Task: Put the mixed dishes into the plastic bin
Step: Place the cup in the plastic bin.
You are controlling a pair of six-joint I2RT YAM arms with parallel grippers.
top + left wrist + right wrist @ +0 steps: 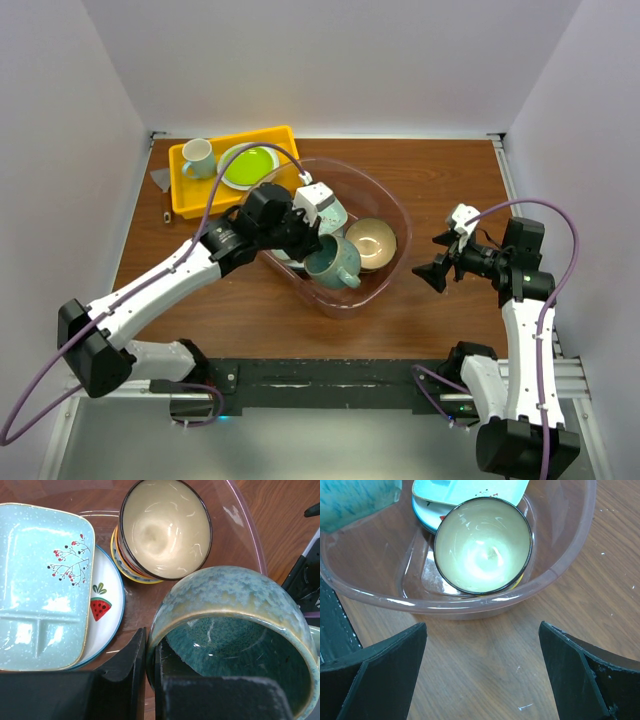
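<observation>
the plate (107,587) lies mostly hidden under the divided tray (40,580), and the mug (235,595) is cut off below.

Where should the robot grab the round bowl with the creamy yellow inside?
By its dark rim, from straight above, one jaw inside and one outside. The round glossy bowl with the creamy yellow inside sits upright, mouth open, in the clear pink-tinted plastic bin, whose wall stands close beside it, so a sideways reach looks blocked.

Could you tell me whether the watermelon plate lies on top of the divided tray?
No, the divided tray lies over the watermelon plate, covering most of it so that only one side shows.
</observation>
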